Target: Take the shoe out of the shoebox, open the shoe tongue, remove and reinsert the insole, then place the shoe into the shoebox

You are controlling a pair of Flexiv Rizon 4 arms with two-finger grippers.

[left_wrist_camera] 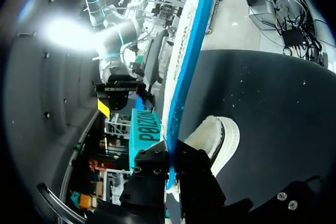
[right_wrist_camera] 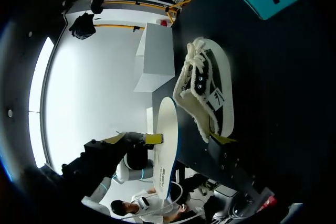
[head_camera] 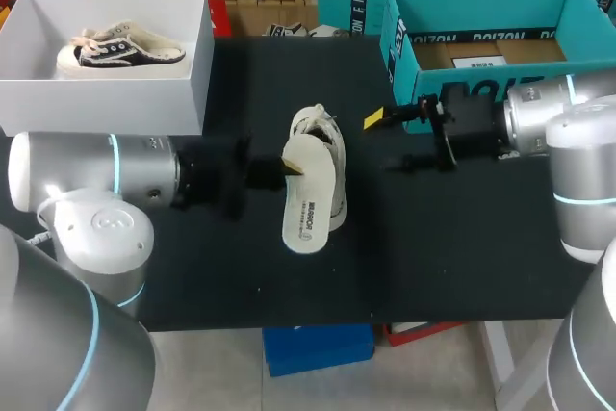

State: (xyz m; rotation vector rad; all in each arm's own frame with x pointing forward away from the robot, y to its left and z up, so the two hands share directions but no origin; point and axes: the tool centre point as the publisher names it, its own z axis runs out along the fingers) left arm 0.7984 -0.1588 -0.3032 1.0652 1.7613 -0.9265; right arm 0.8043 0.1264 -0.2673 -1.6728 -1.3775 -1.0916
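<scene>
from the left: the left gripper (head_camera: 292, 168) is clamped on the insole (head_camera: 308, 209), which it holds up in the air above the shoe (head_camera: 332, 156). the shoe lies on the black worktop (head_camera: 462, 238). the right gripper (head_camera: 395, 140) stands wide beside the shoe, holding nothing. the teal shoebox (head_camera: 404, 55) sits open at the right. 3 steps look done: shoe out, tongue open, insole removed. 2 remain: reinserting the insole and boxing the shoe.
</scene>
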